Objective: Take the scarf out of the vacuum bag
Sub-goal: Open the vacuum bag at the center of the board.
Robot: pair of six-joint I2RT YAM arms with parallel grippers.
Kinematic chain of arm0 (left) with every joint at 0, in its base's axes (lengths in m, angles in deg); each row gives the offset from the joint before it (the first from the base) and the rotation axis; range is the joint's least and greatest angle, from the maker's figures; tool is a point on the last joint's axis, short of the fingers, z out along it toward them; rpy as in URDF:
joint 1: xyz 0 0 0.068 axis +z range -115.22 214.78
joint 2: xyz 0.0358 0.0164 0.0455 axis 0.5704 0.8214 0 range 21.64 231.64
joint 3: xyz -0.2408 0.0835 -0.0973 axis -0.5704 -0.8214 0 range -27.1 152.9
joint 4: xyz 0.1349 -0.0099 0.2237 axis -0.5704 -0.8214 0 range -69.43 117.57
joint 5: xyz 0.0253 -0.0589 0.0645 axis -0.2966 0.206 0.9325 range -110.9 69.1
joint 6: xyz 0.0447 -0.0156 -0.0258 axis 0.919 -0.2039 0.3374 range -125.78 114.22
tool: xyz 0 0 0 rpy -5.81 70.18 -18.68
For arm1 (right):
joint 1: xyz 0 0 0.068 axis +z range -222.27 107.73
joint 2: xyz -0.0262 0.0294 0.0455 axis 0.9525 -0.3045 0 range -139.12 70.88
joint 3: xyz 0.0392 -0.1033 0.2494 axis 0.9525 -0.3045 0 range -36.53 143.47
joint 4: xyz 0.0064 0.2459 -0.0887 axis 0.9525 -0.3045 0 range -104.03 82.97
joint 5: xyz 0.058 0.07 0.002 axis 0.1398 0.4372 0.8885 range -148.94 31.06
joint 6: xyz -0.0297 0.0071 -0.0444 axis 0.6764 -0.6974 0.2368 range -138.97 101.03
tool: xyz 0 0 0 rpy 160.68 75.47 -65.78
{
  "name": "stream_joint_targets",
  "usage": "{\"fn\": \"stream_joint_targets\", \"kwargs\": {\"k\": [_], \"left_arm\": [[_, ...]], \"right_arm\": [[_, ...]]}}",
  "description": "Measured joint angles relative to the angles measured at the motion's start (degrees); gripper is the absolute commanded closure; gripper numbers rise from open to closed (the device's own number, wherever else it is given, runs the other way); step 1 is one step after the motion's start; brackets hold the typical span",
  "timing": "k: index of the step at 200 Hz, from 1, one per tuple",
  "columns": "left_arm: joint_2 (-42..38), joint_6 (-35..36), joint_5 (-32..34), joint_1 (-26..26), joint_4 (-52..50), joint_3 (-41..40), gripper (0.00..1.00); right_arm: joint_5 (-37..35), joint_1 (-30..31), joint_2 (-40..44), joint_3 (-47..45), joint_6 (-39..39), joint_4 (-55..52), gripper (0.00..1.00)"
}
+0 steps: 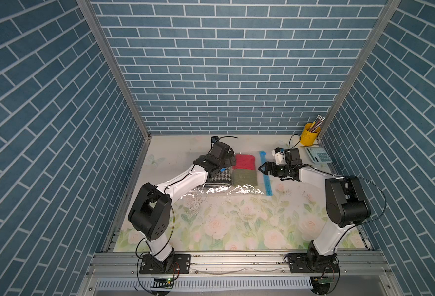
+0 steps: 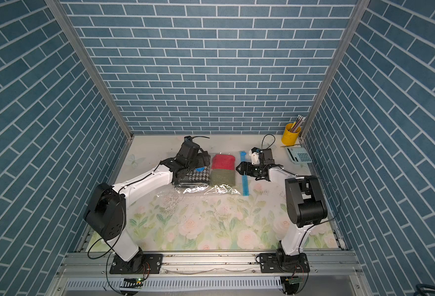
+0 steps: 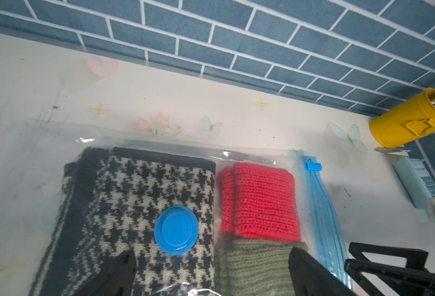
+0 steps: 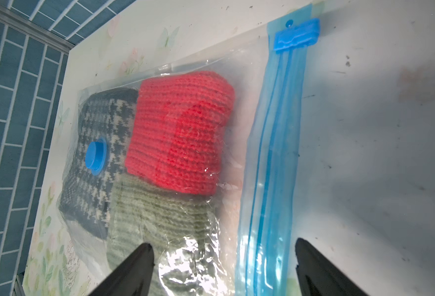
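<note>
Spread wide on the left pincer (image 3: 216,276), gripping nothing, over the vacuum bag (image 1: 247,191); same on the right pincer (image 4: 226,269), astride the zip strip (image 4: 275,153). Ahead of both, inside the bag: houndstooth scarf (image 3: 144,184) under blue valve cap (image 3: 176,230), red scarf (image 3: 262,200), green scarf (image 3: 252,266). Behind the right pincer, yellow cup (image 1: 309,134) holding pencils (image 1: 319,120), then calculator (image 1: 318,154). Beneath, floral tabletop (image 1: 236,225); around, blue brick walls (image 1: 224,64).

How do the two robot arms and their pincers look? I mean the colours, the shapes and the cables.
The left arm and the right arm both have smooth white link shells and bulky black joint housings. A thin black cable loops loosely along each arm. The left pincer and the right pincer have plain black fingers that taper towards the tips.
</note>
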Motion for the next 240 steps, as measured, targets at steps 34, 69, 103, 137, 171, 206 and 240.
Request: {"fn": "stream_joint_targets", "kwargs": {"k": [34,69,103,137,171,206,240], "left_arm": [[-0.9,0.9,-1.2,0.0,3.0,-1.0,0.01],[-4.6,1.4,-1.7,0.0,5.7,-4.5,0.01],[-6.6,1.5,-2.1,0.0,7.4,-6.1,0.02],[-6.6,1.5,-2.7,0.0,8.3,-6.4,0.05],[-6.6,1.6,-3.3,0.0,8.8,-6.8,0.08],[-6.8,1.7,-3.4,0.0,9.0,-6.9,0.12],[-7.2,1.7,-3.4,0.0,9.1,-7.6,0.12]], "right_arm": [[0.3,0.0,0.0,-1.9,0.0,0.6,0.12],[1.8,0.0,-0.4,-2.6,-0.1,2.3,0.12],[4.0,0.0,-0.4,-2.9,-0.5,4.4,0.12],[5.3,0.1,-0.4,-3.7,-0.5,5.6,0.12],[6.2,0.1,-0.4,-3.9,-0.5,6.4,0.13],[6.5,0.1,-0.3,-4.6,-1.3,7.4,0.13],[6.6,0.1,0.0,-4.8,-1.5,8.0,0.17]]}}
